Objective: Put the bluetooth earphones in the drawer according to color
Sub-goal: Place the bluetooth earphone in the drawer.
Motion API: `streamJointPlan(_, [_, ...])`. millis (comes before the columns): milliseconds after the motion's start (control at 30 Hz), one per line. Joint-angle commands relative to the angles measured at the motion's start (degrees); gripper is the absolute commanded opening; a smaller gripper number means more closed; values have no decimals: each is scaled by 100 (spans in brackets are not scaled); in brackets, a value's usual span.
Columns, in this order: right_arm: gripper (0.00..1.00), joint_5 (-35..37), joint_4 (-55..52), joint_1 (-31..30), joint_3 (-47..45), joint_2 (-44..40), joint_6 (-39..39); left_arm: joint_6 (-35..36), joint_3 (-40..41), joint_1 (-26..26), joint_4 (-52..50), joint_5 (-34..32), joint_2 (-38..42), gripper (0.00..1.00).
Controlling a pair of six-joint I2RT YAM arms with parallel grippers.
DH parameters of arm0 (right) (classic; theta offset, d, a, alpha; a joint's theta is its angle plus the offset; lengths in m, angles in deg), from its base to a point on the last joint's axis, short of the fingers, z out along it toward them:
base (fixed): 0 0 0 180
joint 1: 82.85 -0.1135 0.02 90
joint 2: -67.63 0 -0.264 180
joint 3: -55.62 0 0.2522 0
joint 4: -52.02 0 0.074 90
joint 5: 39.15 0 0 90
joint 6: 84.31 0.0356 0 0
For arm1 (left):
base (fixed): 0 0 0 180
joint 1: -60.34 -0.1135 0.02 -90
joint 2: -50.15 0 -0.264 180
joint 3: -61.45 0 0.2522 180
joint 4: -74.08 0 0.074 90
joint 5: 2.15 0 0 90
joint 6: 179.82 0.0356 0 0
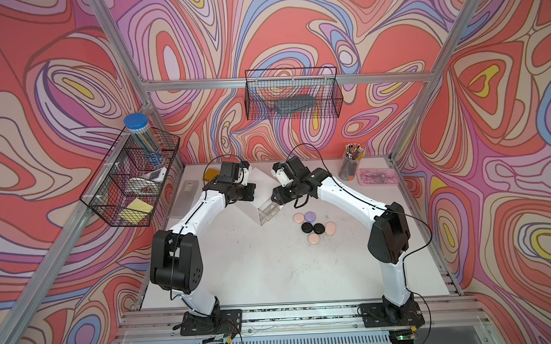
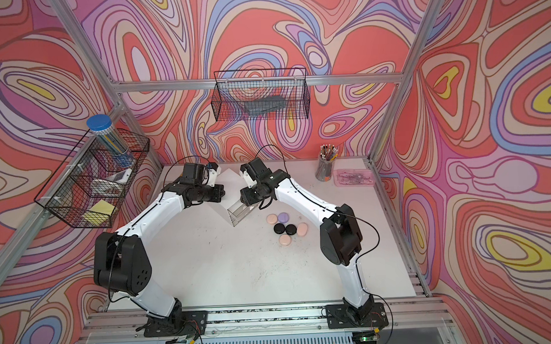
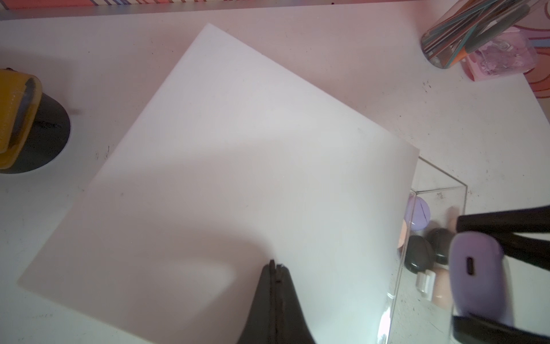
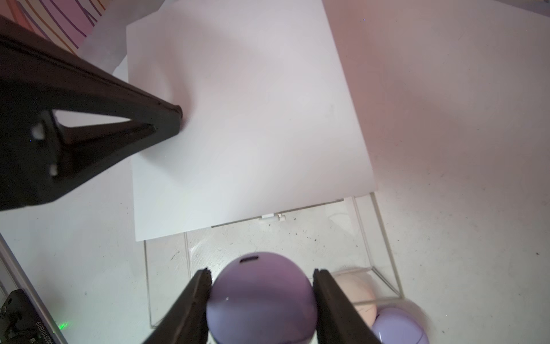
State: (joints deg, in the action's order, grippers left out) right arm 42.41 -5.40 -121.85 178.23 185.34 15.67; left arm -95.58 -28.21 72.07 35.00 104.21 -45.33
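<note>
Right wrist view: clamps right gripper [image 4: 262,272], half spread, on a lilac earphone case [image 4: 262,300] over the pulled-out clear drawer [image 4: 364,235] of the white cabinet [image 4: 253,119]; rests left gripper [image 4: 178,116], closed and empty, on its top; leaves six cases [image 1: 314,239] on table [image 1: 255,268]

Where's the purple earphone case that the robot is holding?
In the right wrist view, the lilac case is pinched in the right gripper, just over the pulled-out clear drawer of the white cabinet.

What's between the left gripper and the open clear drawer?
Only bare white cabinet top, shown in the left wrist view between the left gripper and drawer.
</note>
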Motion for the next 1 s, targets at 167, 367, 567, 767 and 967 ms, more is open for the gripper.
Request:
streamJointPlan(167, [40, -61, 317, -37, 19, 129, 75, 79, 54, 49, -614, -28, -225, 0])
streamJointPlan(367, [42, -102, 321, -55, 31, 222, 79, 91, 49, 49, -608, -39, -225, 0])
streamJointPlan(567, [46, -116, 373, -69, -77, 253, 90, 99, 49, 49, -621, -39, -228, 0])
streamJointPlan(767, [61, -114, 425, -63, -143, 252, 107, 101, 52, 49, -623, -32, -233, 0])
streamJointPlan(967, [72, -74, 471, -63, -173, 217, 123, 109, 49, 49, -632, -37, -233, 0])
